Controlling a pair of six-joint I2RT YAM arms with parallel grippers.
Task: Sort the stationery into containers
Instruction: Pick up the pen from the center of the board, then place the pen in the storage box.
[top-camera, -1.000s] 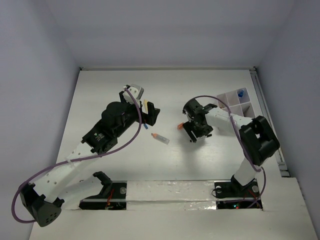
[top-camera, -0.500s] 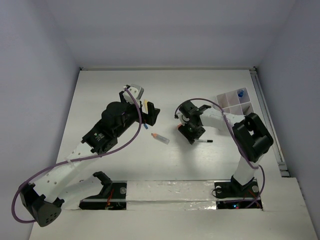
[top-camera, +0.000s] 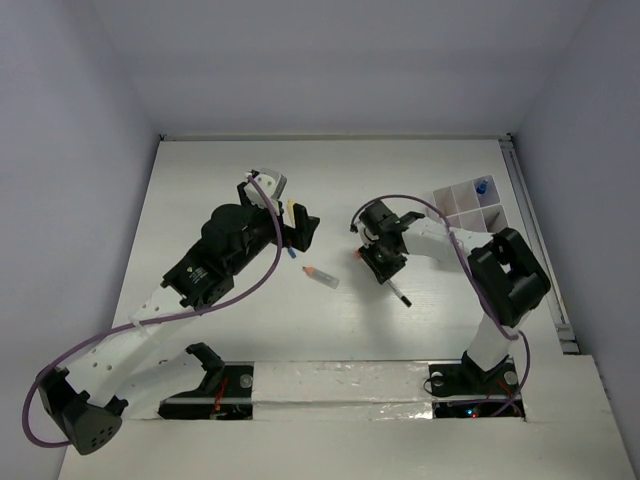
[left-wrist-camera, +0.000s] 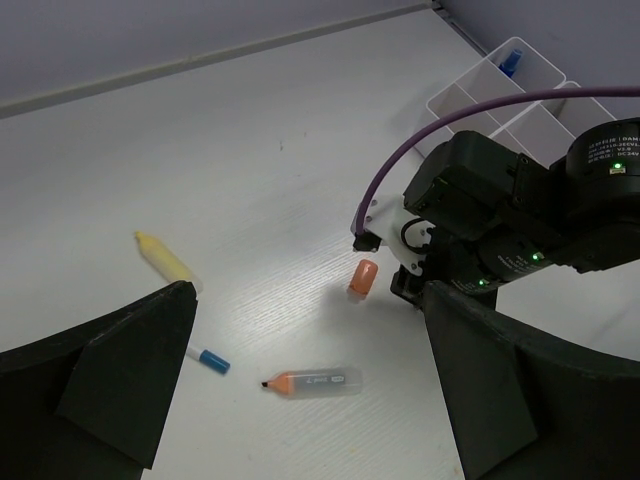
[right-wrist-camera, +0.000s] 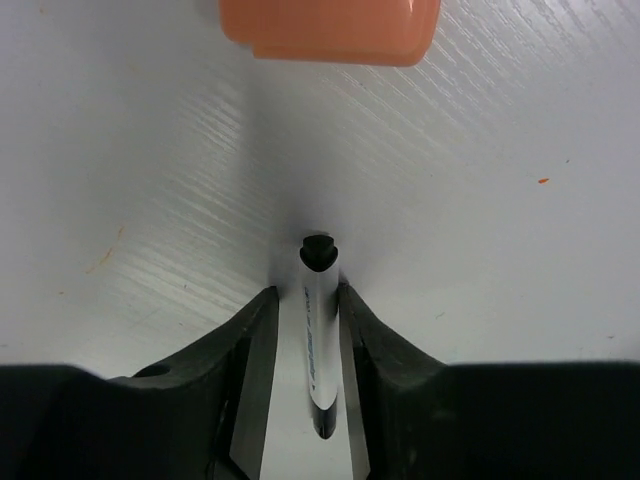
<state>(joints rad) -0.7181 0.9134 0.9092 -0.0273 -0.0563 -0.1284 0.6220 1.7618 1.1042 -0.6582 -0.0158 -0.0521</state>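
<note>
My right gripper (top-camera: 386, 268) is closing on a thin pen (right-wrist-camera: 318, 330) with a white barrel and black ends, low over the table; its tail (top-camera: 401, 294) sticks out towards the near side. An orange cap (right-wrist-camera: 330, 28) lies just past the fingertips (right-wrist-camera: 250, 335). My left gripper (left-wrist-camera: 308, 290) is open and empty, above an orange-tipped crayon (left-wrist-camera: 312, 381), a blue-tipped pen (left-wrist-camera: 208, 358) and a cream stick (left-wrist-camera: 165, 258). The white organizer box (top-camera: 452, 203) stands at the far right with a blue item (top-camera: 482, 186) in one compartment. Scissors, tape and erasers are out of view.
The organizer also shows at the top right of the left wrist view (left-wrist-camera: 470, 95). The right arm (left-wrist-camera: 500, 225) sits between the orange cap (left-wrist-camera: 363, 276) and that box. A rail (top-camera: 535, 250) runs along the table's right edge.
The right gripper has shifted left towards the orange cap and turned. The pen, out of sight a second ago and sideways at the gripper half a second ago, now points to the near right.
</note>
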